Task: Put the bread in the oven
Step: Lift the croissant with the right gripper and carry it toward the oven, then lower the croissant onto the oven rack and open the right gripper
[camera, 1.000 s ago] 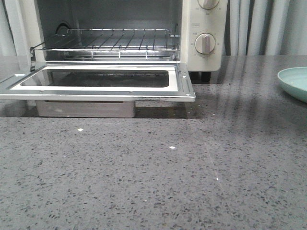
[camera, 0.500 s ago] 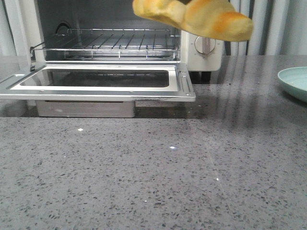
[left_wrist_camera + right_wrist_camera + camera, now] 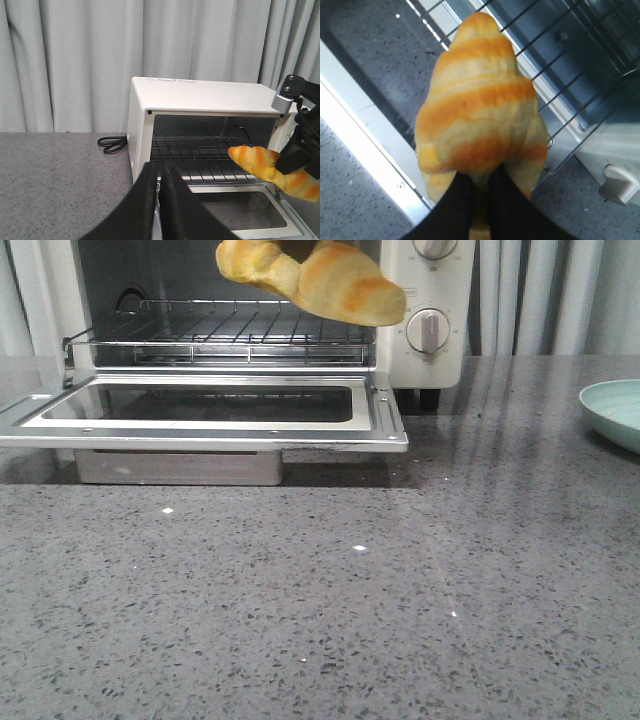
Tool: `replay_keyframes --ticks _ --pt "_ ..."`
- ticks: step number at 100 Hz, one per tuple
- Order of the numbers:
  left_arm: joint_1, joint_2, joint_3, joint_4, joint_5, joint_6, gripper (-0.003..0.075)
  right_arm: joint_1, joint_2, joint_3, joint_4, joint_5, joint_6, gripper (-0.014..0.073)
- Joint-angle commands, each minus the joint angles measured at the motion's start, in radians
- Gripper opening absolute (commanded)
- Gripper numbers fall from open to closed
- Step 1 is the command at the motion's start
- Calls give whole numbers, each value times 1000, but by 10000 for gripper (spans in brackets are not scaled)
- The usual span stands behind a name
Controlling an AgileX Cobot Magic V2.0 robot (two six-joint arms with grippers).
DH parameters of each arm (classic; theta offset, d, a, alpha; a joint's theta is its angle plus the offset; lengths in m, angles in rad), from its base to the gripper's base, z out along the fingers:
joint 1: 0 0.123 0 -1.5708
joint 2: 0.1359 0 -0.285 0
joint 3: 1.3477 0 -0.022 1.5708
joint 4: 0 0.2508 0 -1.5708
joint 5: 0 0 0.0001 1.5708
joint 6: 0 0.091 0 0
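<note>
The golden-brown bread (image 3: 310, 278) hangs in the air in front of the open oven (image 3: 425, 300), above the right part of the lowered glass door (image 3: 378, 415) and just before the wire rack (image 3: 230, 330). My right gripper (image 3: 479, 186) is shut on the bread (image 3: 477, 105), pinching its near end; only the bread and the dark gripper fingertips show in the front view. In the left wrist view the bread (image 3: 272, 167) and right arm (image 3: 300, 130) are at the oven's (image 3: 200, 97) right side. My left gripper (image 3: 159, 172) is shut and empty, off the oven's left front corner.
A pale green plate (image 3: 615, 412) sits at the right edge of the grey speckled countertop (image 3: 320, 600). A coiled black power cord (image 3: 112, 144) lies left of the oven. Grey curtains (image 3: 75, 60) hang behind.
The bread came into the front view from the upper right and has moved left and toward the oven opening, from over the knobs to in front of the rack.
</note>
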Motion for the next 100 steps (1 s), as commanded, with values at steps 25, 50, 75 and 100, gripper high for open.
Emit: replay_keyframes --ticks 25,50,75,100 --pt "2 14 -27 -1 -75 -6 -22 3 22 -103 -55 -151 -98 -74" --pt "2 14 -27 -1 -75 -6 -22 3 69 -102 -105 -250 -98 -74" --pt "2 14 -27 -1 -69 -6 -21 3 97 -102 -168 -325 -98 -74" --pt "2 14 -27 -1 -69 -6 -21 3 122 -102 -188 -375 -98 -72"
